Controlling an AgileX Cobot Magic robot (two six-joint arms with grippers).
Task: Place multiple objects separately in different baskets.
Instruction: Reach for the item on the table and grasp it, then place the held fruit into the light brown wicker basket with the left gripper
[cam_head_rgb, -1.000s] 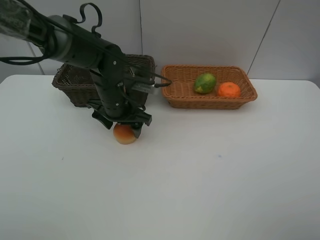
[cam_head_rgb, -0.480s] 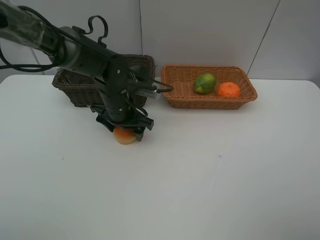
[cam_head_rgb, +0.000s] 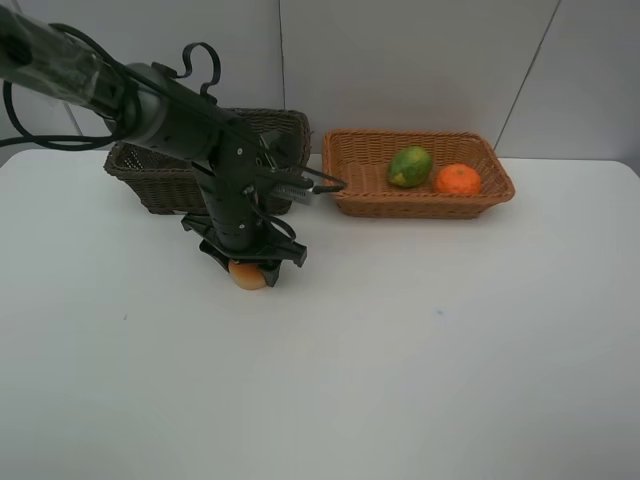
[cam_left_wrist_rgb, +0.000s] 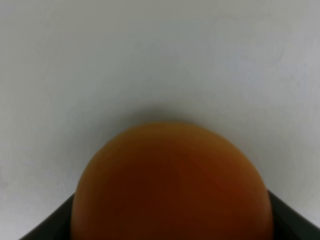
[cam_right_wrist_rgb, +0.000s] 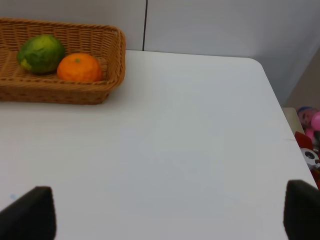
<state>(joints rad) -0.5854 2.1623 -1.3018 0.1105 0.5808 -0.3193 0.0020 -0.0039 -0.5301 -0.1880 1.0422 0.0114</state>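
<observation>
While the left claw (cam_head_rgb: 247, 262) straddles the peach (cam_head_rgb: 247, 274) on the worktop (cam_head_rgb: 420, 350) in front of the dark basket (cam_head_rgb: 150, 165), can't tell if it's clamped. Right claw (cam_right_wrist_rgb: 165, 212) fingers wide apart, empty. Lime (cam_head_rgb: 410, 166) and orange (cam_head_rgb: 458, 179) in tan basket (cam_head_rgb: 420, 205).

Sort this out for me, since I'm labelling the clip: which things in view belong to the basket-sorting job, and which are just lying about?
Belong to the job:
- peach, under the left end effector
- green fruit and orange, in the light basket
- dark basket

Just lying about:
- colourful clutter beyond the table's edge, seen from the right wrist
</observation>
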